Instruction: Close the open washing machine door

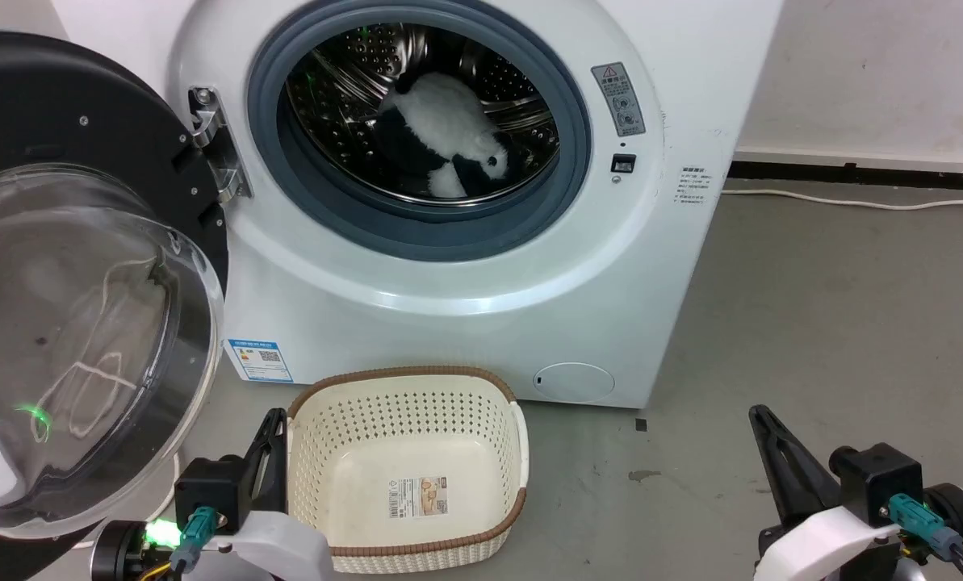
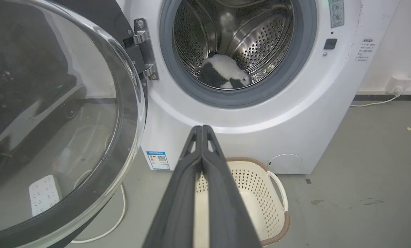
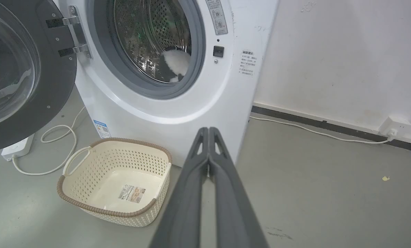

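— Across the left of my head view hung the washing machine door (image 1: 85, 323). It was swung wide open on a metal hinge (image 1: 215, 145) at the left side of the washing machine (image 1: 465, 298).

— What did the door look like?

— It was round, with a broad matte black rim dotted with small screws. A clear glass bowl bulged from its centre toward me, glossy, with pale reflections and a green glint.

— And the machine?

— It was white, boxy and smooth, with a rounded front. A thick grey rubber ring (image 1: 416, 234) framed a shiny steel drum (image 1: 352, 73) punched with rows of small holes. A fluffy black-and-white plush toy (image 1: 449, 137) lay inside the drum. Low on the front sat a blue label (image 1: 259, 361) and a small round cover (image 1: 574, 381).

— What was on the floor?

— A cream plastic basket (image 1: 404, 387) stood on the dull grey floor (image 1: 812, 323), just in front of the machine. It had perforated walls and a brown braided rim.

— And your grippers?

— My left gripper (image 1: 275, 420) sat just beside the basket, below the door. My right gripper (image 1: 759, 415) was well apart from the machine. Each had its long dark fingers pressed together, grasping nothing.
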### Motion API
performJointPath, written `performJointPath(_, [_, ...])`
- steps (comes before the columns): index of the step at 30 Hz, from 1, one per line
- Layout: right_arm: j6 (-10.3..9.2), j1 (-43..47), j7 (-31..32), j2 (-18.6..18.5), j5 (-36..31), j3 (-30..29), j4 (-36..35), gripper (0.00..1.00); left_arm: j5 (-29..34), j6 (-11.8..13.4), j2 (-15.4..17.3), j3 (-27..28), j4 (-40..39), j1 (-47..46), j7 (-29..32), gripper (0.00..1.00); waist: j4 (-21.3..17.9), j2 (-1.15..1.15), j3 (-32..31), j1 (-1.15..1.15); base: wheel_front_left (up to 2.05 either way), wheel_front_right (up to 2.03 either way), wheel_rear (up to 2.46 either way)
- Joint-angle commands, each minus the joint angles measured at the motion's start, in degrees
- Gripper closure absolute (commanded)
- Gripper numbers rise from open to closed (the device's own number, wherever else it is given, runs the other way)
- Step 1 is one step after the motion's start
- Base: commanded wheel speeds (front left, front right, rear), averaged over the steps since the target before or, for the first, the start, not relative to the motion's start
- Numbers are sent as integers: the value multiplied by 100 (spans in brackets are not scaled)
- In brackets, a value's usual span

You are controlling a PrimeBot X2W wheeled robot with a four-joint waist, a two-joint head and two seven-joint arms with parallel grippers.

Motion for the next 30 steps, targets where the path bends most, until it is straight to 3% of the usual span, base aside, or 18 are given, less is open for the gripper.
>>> performJointPath(1, [6, -80, 7, 27, -42, 1, -29, 100, 15, 17, -2, 14, -24, -85, 2, 100, 0, 0, 0, 0, 0, 0, 0])
performJointPath(2, [0, 0, 0, 0, 1, 0, 0, 0, 0, 0, 0, 0, 0, 0, 1, 0, 0, 0, 0, 0, 0, 0, 0])
performJointPath(18, [1, 62, -182, 3, 144, -55, 15, 0, -13, -11, 14, -137, 17, 5, -182, 0, 57, 0, -24, 0, 0, 0, 0])
performJointPath(30, [1, 148, -325, 6, 232, -30, -18, 0, -13, -29, 44, -252, 34, 23, -326, 0, 344, 0, -69, 0, 0, 0, 0])
